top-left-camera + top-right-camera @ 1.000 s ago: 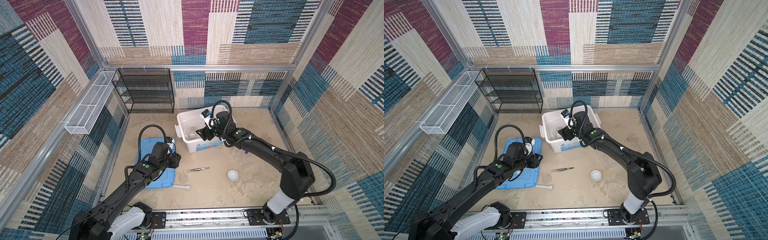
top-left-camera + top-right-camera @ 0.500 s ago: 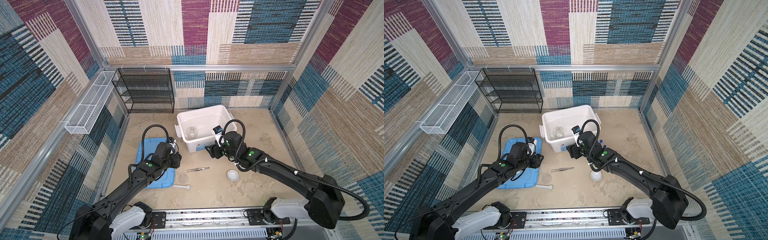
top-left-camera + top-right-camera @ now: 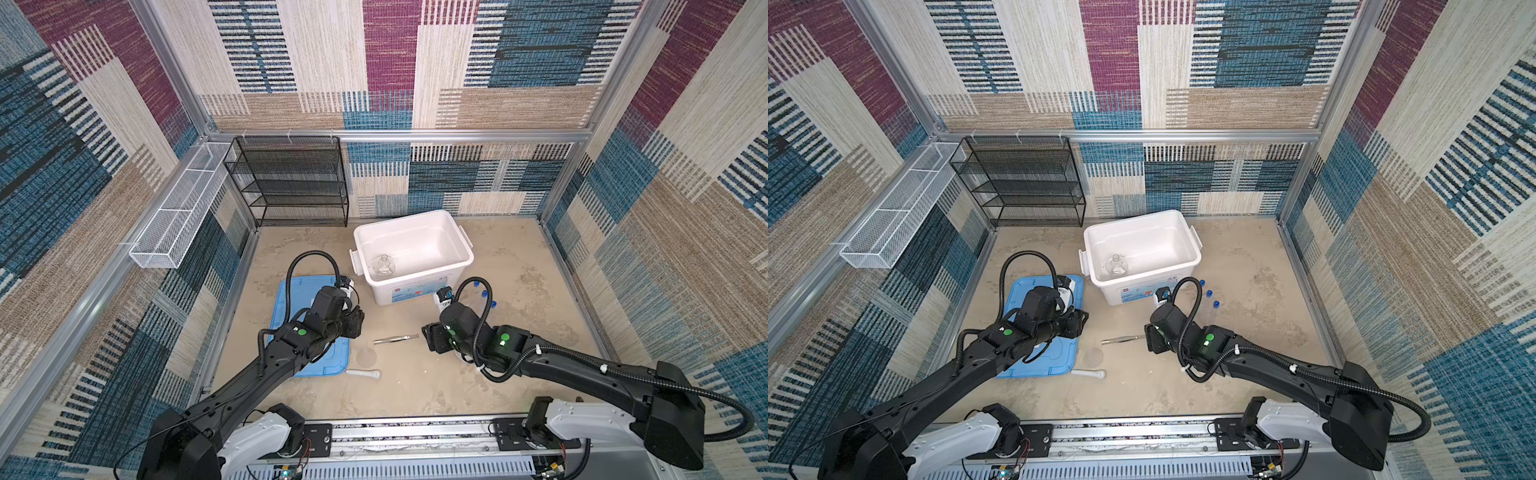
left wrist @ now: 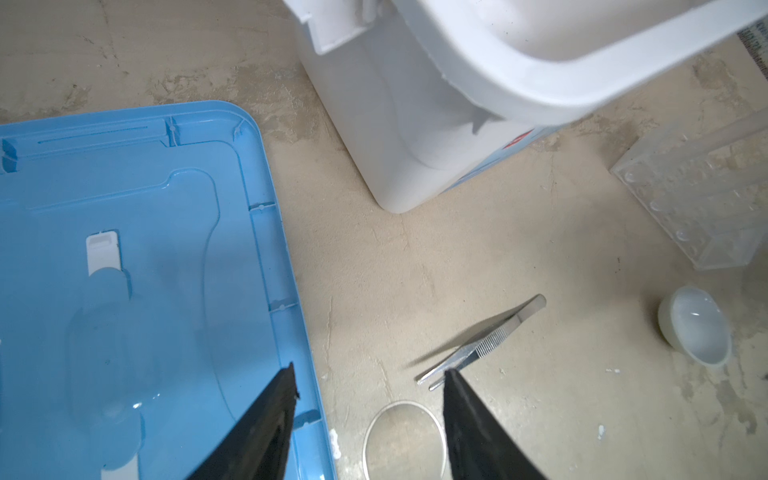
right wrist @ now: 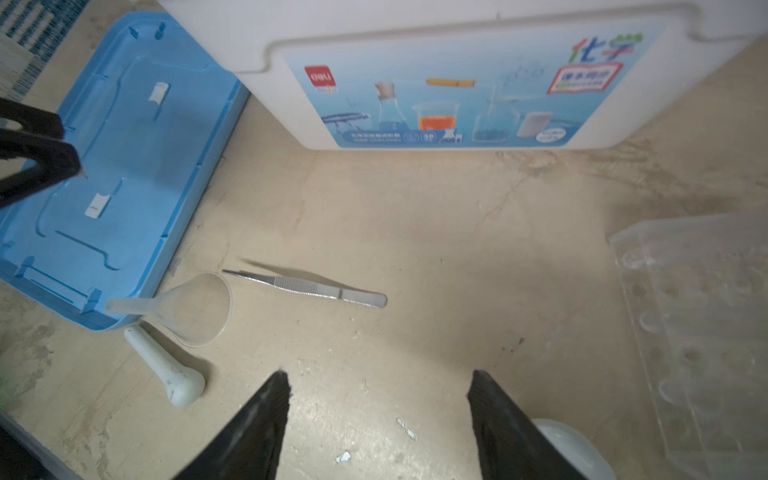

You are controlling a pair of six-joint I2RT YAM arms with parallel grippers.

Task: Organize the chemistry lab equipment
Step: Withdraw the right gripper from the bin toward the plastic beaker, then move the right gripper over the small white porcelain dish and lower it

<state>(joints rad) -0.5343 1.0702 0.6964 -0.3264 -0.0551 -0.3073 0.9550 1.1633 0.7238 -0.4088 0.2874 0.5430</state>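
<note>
Metal tweezers (image 3: pixel 395 338) (image 5: pixel 307 286) lie on the table between my two grippers. A clear funnel-like dish (image 3: pixel 365 356) (image 4: pixel 405 436) and a white pestle (image 3: pixel 363 373) (image 5: pixel 166 368) rest just in front of them. My left gripper (image 3: pixel 356 324) (image 4: pixel 370 370) hovers open over the lid's edge, empty. My right gripper (image 3: pixel 430 338) (image 5: pixel 380 374) is open and empty, just right of the tweezers. The small white bowl (image 4: pixel 696 324) sits under my right arm. A glass flask (image 3: pixel 383 266) stands inside the bin. Blue-capped test tubes (image 3: pixel 484 293) stand in a clear rack (image 5: pixel 698 332).
The white bin (image 3: pixel 415 286) stands open behind the tweezers. Its blue lid (image 3: pixel 291 299) lies flat on the left under my left arm. A black wire rack (image 3: pixel 291 183) stands at the back left, with a white mesh basket (image 3: pixel 178 216) on the left wall.
My right arm has pulled out of the bin and come down to the table beside the tweezers, its jaws narrowing a little. The left arm has barely moved.
</note>
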